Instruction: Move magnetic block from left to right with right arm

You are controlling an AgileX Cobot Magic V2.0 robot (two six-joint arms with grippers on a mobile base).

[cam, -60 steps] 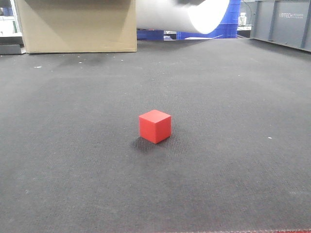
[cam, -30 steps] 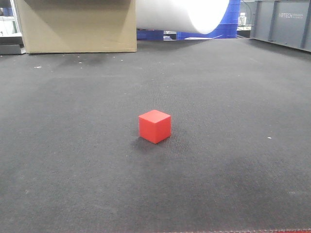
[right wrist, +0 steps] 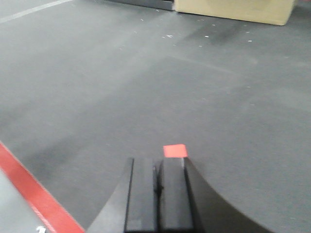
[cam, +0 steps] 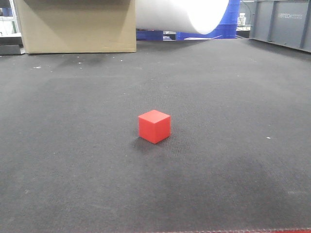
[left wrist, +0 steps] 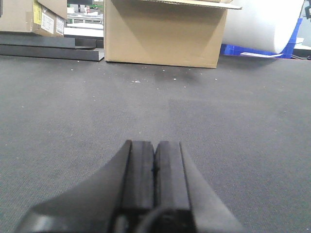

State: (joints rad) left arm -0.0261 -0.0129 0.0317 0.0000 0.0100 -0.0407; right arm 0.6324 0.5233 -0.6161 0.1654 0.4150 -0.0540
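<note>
Front view: magnetic block (cam: 154,126), a plain red cube, sits alone on the dark grey textured bench (cam: 233,97), roughly centre of the surface, 1 corner edge turned toward the camera, top face lit, a faint shadow at its near-left base. Nothing touches it. At the far left edge of the bench stands a tan cardboard box (cam: 77,26); just right of it a large white roll (cam: 182,14) lies on its side, with blue crates (cam: 228,22) behind and a grey metal bin (cam: 284,24) at far right. Left wrist view: left end effector (left wrist: 154,170) low over bare bench, its 2 black pads pressed flat together, no gap between them and nothing held; the cardboard box fills the far background, with dark flat slabs (left wrist: 51,51) stacked to its left. Right wrist view (slightly blurred): right end effector (right wrist: 156,187) likewise closed, pads meeting along a thin seam, empty. The magnetic block shows just beyond the tip of the right-hand pad as a small red patch, only its top visible; the pad does not touch it. A red strip (right wrist: 34,191) edges the bench at the near left of this view.
</note>
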